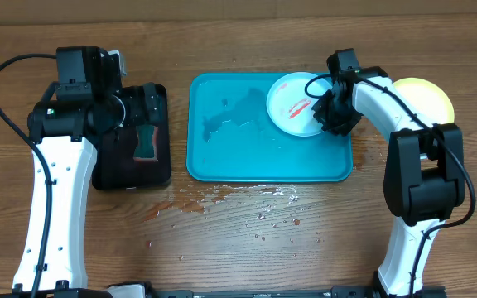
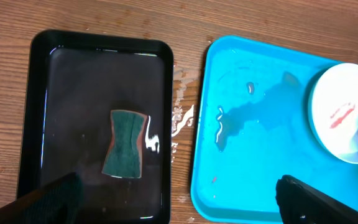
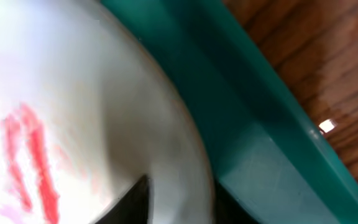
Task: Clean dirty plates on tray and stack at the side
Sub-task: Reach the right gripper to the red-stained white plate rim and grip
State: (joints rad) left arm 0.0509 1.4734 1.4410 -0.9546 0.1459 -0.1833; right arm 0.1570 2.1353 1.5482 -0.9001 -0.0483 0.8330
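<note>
A white plate (image 1: 292, 103) with red smears lies in the far right corner of the turquoise tray (image 1: 238, 157). My right gripper (image 1: 328, 112) is closing on its right rim, one finger inside and one outside; the right wrist view shows the plate (image 3: 73, 93), the fingers (image 3: 179, 193) and the tray wall (image 3: 260, 155). A yellow-green plate (image 1: 425, 95) sits on the table right of the tray. No mint plate shows separately. My left gripper (image 1: 135, 108) is open and empty above the black tray; in the left wrist view its fingers (image 2: 179, 205) are wide apart, with the plate (image 2: 344, 118) and tray (image 2: 253, 155) at right.
A black tray (image 1: 160, 170) holding water and a green sponge (image 1: 146, 141) stands left of the turquoise tray; both show in the left wrist view, tray (image 2: 36, 112) and sponge (image 2: 126, 143). Water puddles lie in the turquoise tray and on the table (image 1: 222, 199) in front of it.
</note>
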